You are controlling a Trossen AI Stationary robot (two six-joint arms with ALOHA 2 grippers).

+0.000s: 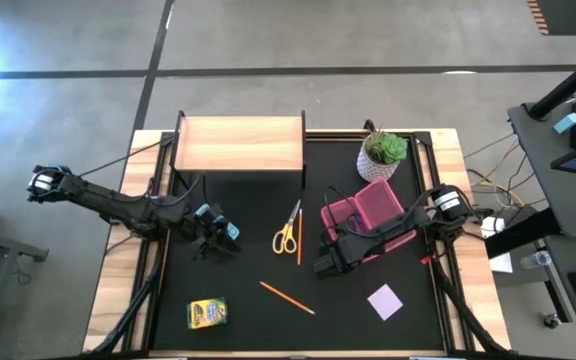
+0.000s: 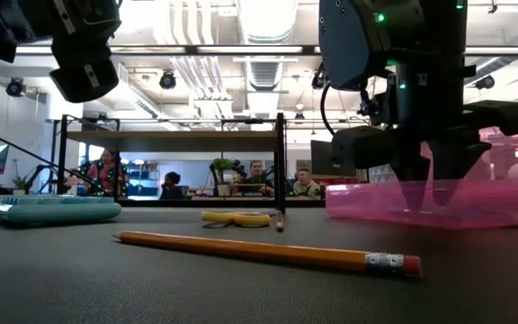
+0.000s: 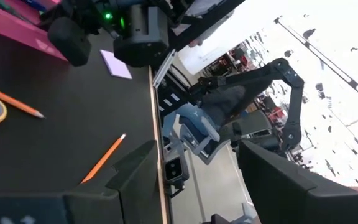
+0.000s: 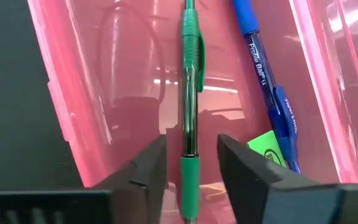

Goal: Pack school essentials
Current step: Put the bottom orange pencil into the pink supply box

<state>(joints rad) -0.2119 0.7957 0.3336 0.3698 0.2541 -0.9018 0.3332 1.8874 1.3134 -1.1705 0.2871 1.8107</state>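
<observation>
in the center right of the high view the right gripper point(image 4: 190, 163) is inside the pink case point(image 1: 368, 215), fingers parted around a green pen point(image 4: 189, 93), and the left gripper point(image 3: 191, 180) is released at center left.

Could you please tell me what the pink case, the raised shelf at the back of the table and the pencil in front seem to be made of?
Pink case: likely glossy translucent plastic; the mat shows through it. Shelf: apparently light wood, visible grain, matte. Pencil: probably painted wood, orange body, metal band and pink eraser at one end.
</observation>
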